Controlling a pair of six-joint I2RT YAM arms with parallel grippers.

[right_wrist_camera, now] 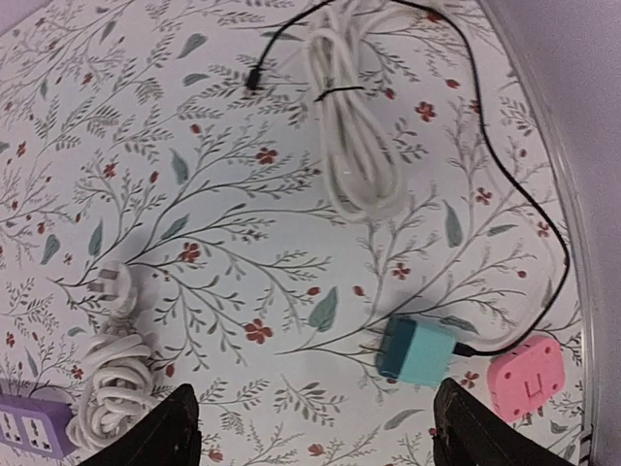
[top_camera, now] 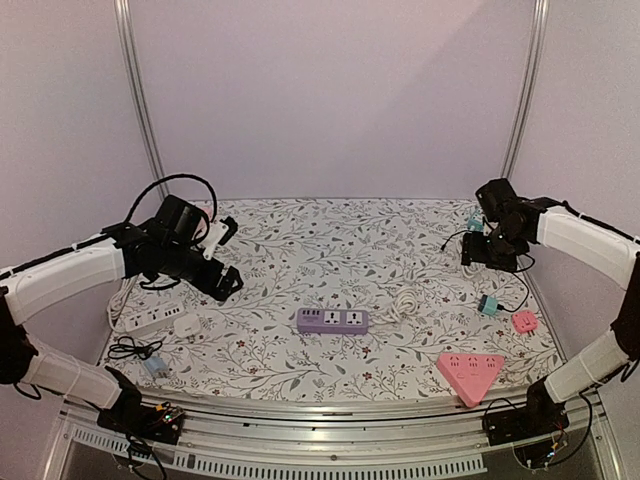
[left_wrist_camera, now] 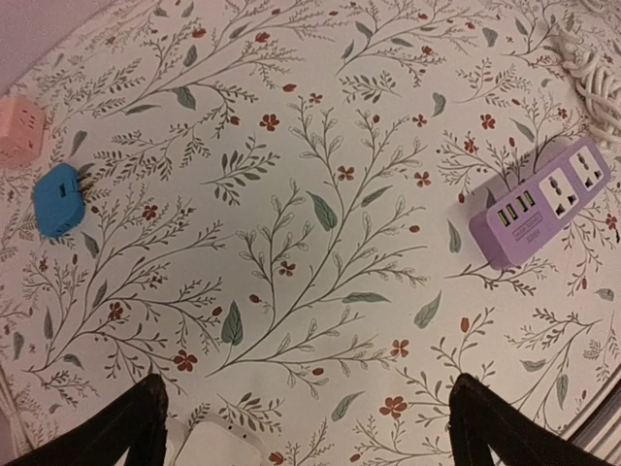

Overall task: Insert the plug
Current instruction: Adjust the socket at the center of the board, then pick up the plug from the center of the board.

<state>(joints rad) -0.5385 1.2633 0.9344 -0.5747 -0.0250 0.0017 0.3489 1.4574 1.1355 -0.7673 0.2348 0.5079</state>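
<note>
White three-pin plug (right_wrist_camera: 109, 283) lies flat on the floral-clothed desk (right_wrist_camera: 223, 116), at the head of its coiled white cable (right_wrist_camera: 116, 388), near the purple plastic power strip (top_camera: 332, 320).

Judged light, rigid and smooth, with a limp cord. Take it across the body's flanks.

Right hand (right_wrist_camera: 315, 388) and left hand (left_wrist_camera: 309, 381) are both spread wide and empty.

Open cloth surrounds the plug; desk edges are well apart.

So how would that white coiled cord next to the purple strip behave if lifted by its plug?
Probably floppy: the cord lies in loose loops, so it would likely uncoil and trail. The plug looks rigid, so it should give a firm hold. The cord seems to run to the purple strip, which might drag.
</note>
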